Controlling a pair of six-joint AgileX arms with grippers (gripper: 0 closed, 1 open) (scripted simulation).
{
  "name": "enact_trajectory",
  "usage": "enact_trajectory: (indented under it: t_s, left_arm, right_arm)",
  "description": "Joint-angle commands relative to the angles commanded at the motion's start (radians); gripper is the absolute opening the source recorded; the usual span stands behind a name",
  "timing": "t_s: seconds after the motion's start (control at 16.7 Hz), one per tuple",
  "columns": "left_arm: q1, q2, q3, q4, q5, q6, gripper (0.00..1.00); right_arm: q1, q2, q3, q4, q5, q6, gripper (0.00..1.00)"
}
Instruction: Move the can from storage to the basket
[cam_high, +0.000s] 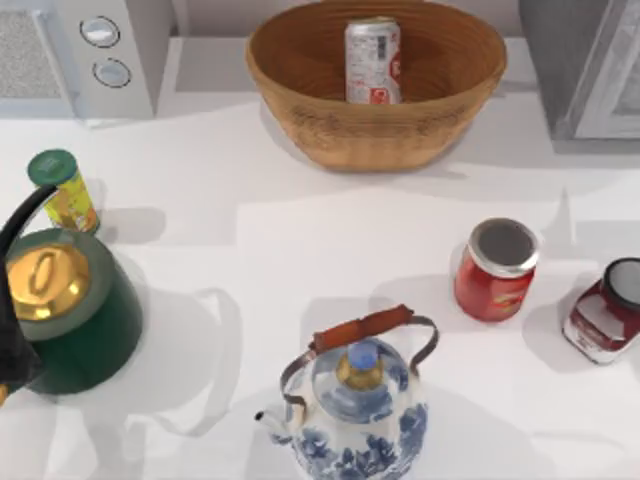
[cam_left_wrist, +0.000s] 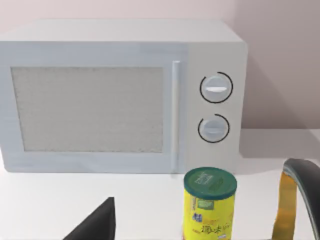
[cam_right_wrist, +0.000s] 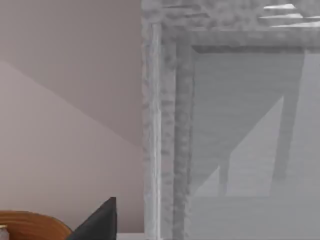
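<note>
Already, from above, the can stands upright inside the basket, while my right wrist view faces the storage close ahead with basket rim beside, grip state untellable, so I'd best retreat slowly without nudging anything.
</note>
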Motion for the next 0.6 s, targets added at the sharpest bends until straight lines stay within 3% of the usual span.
enact_trajectory:
  t_s: [0.36,0.6]
  left_arm:
    - [0.000,0.000,0.000,0.000,0.000,0.000,1.00]
    - [0.000,0.000,0.000,0.000,0.000,0.000,1.00]
  right_arm:
    - [-0.095,-0.387,-0.518,0.111,-0.110,-0.003,1.00]
    - [-0.140,-0.576,-0.756,0.165,-0.162,-0.005,1.00]
